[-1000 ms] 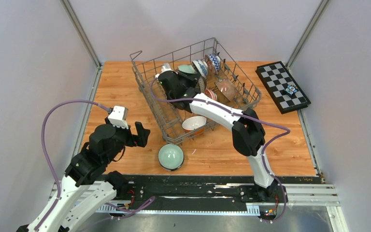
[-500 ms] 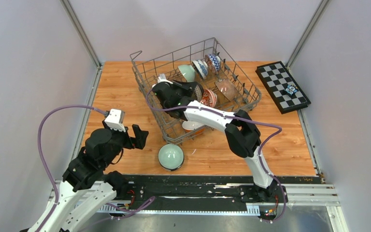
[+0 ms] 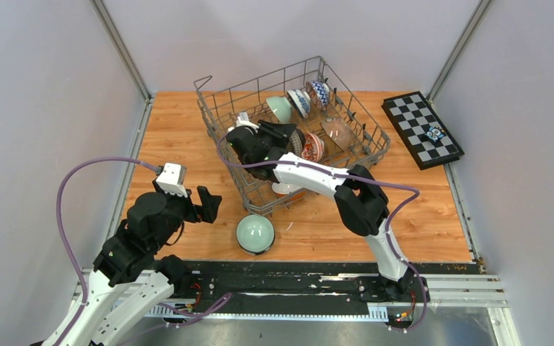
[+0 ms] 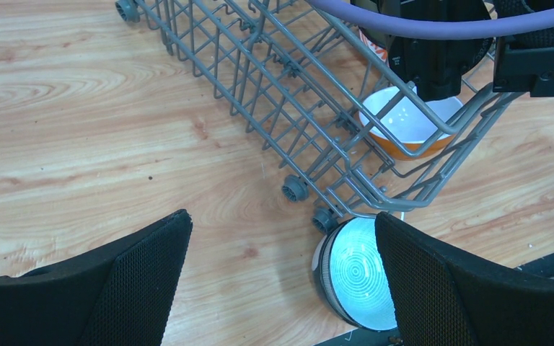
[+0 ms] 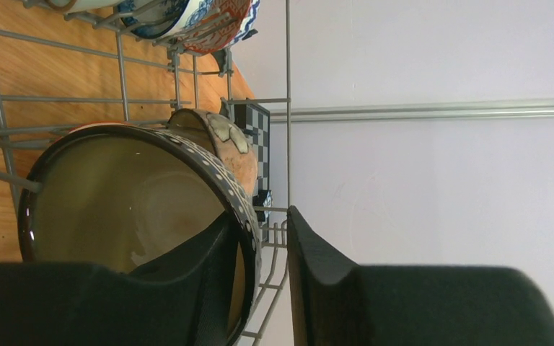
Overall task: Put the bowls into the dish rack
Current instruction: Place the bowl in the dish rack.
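Note:
The grey wire dish rack (image 3: 210,119) stands at the back middle and holds several bowls on edge: pale green (image 3: 280,108), blue-white (image 3: 319,92), red-white (image 3: 312,146). An orange bowl (image 3: 289,187) sits in its near corner and also shows in the left wrist view (image 4: 404,124). My right gripper (image 3: 287,135) is inside the rack. In the right wrist view the right gripper (image 5: 260,216) straddles the rim of the dark-rimmed beige bowl (image 5: 115,202), one finger inside, the other a small gap outside. A pale green bowl (image 3: 254,233) lies on the table by the rack's corner. My left gripper (image 3: 209,203) hangs open and empty left of it (image 4: 357,270).
A black-and-white chequered board (image 3: 422,128) lies at the back right with a small object on it. The rack's castor wheels (image 4: 294,189) rest on the wooden table. Grey walls close in the left, right and back sides.
My right gripper has shifted toward the near side inside the rack, and the beige bowl now stands next to the red-white one. My left arm has drawn back slightly toward the near left.

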Robot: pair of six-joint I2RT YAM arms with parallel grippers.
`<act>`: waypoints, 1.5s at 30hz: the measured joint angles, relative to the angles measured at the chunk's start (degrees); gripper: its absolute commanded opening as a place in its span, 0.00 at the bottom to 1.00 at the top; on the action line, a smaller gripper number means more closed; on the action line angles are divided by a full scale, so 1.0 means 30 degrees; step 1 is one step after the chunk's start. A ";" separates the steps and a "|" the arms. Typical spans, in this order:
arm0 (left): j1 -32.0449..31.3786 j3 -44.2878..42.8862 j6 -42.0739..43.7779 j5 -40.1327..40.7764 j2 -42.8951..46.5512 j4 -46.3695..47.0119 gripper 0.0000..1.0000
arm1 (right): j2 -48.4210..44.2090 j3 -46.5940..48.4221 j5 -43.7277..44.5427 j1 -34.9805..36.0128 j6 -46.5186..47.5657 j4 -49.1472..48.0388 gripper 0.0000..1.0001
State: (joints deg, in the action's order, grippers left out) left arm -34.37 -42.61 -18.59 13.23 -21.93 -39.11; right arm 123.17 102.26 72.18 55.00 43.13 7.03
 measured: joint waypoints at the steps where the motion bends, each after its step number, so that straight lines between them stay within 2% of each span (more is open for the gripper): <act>1: 0.0000 0.0000 0.0007 -0.0007 0.0000 0.0007 1.00 | 0.0000 -0.0036 0.0073 0.0022 -0.0087 -0.0007 0.38; 11: 0.0000 0.0000 0.0007 -0.0015 0.0000 0.0000 1.00 | -0.0131 -0.0073 0.0444 0.0430 -0.1581 0.0903 0.63; 18: 0.0000 0.0022 0.0007 -0.0015 0.0000 0.0007 1.00 | -0.0321 0.0328 -0.0597 0.0729 -0.5319 0.4473 0.73; 24: 0.0000 0.0073 0.0007 0.0000 -0.0007 0.0000 1.00 | -0.1486 0.0350 -0.4634 0.0860 -0.9034 0.8415 0.76; 28: 0.0000 0.0073 0.0000 0.0015 -0.0015 0.0000 1.00 | -0.3534 0.0364 -0.7657 0.1049 -1.0520 1.0076 0.77; 34: 0.0000 0.0073 -0.0007 0.0160 -0.0102 -0.0007 1.00 | -0.5719 0.0889 -1.0040 0.0787 -1.1693 1.1810 0.77; 40: 0.0000 0.0073 -0.0007 0.0372 -0.0102 -0.0007 1.00 | -0.7854 0.0758 -1.3406 -0.0408 -1.2721 1.3617 0.73; 45: 0.0000 0.0073 -0.0007 0.0408 -0.0117 -0.0007 1.00 | -1.0433 0.0044 -1.6415 -0.2506 -1.3879 1.5154 0.69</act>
State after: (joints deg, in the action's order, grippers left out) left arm -34.37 -42.39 -18.61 14.46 -22.28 -39.13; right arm 91.88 102.39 22.94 47.48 1.50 52.49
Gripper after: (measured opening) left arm 0.997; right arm 0.700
